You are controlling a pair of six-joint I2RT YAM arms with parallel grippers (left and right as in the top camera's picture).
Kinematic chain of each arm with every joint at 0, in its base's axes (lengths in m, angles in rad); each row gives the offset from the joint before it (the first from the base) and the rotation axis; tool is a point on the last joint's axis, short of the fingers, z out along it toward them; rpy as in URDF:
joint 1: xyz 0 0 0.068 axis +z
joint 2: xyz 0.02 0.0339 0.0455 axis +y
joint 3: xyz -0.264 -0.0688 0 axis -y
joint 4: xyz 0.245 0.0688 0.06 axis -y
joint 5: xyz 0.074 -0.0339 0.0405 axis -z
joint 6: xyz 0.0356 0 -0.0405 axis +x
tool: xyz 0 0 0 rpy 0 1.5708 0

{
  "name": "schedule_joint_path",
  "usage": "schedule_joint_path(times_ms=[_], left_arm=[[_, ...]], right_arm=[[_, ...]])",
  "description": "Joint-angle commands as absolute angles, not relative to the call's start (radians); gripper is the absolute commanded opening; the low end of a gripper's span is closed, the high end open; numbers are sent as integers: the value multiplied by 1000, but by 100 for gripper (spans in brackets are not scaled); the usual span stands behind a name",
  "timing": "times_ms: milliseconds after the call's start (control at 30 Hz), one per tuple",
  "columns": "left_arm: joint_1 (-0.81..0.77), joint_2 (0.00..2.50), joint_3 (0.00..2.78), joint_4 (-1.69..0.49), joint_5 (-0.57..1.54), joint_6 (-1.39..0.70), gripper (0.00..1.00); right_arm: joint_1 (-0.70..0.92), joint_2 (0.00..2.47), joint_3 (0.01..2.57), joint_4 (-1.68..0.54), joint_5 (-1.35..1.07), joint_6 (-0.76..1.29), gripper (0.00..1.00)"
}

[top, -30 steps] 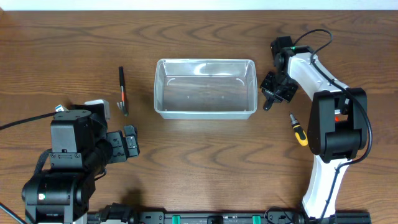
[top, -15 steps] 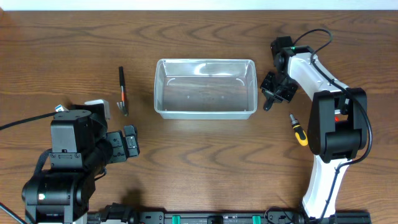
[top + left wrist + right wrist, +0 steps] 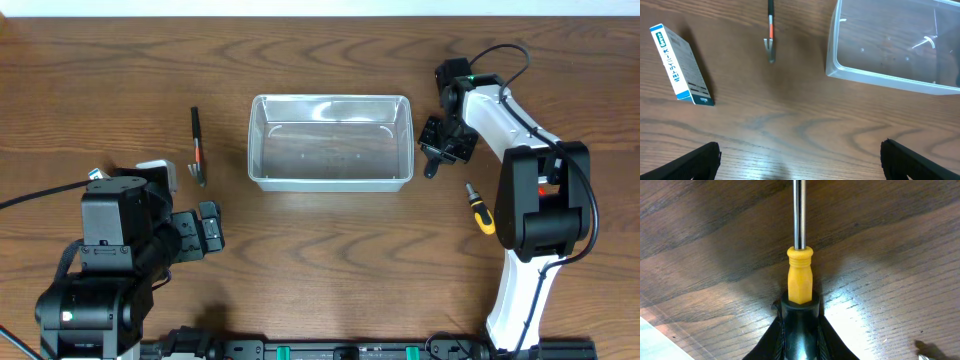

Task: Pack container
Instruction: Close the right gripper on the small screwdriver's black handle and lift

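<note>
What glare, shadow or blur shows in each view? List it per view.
Overhead: even light, white glare along the container's far wall. Left wrist: bright glints on it; the left gripper's fingertips look dark and soft. Right wrist: heavy shadow around the screwdriver in the right gripper, table brighter lower right.

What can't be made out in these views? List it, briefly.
Tip of the screwdriver in the right gripper: right wrist view, the shaft leaves the top edge.
Print on the blue-and-white box: left wrist view, too small; overhead, the left arm covers part of it.
Black-and-orange tool: left wrist view, the top edge cuts off its far end.
</note>
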State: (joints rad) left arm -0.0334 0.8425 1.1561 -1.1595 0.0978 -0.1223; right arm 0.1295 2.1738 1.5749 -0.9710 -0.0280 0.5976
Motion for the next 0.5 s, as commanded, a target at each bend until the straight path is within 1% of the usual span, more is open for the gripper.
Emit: schedule_joint_path(times_ms=[0,467], left_arm=[[-29,842,1163,-1163,96,-105,98],[-29,842,1163,-1163,96,-105,98]], right_arm=[[131,2166,1553,-961,33,578,1],[131,2032,1554,-965,91,577,1]])
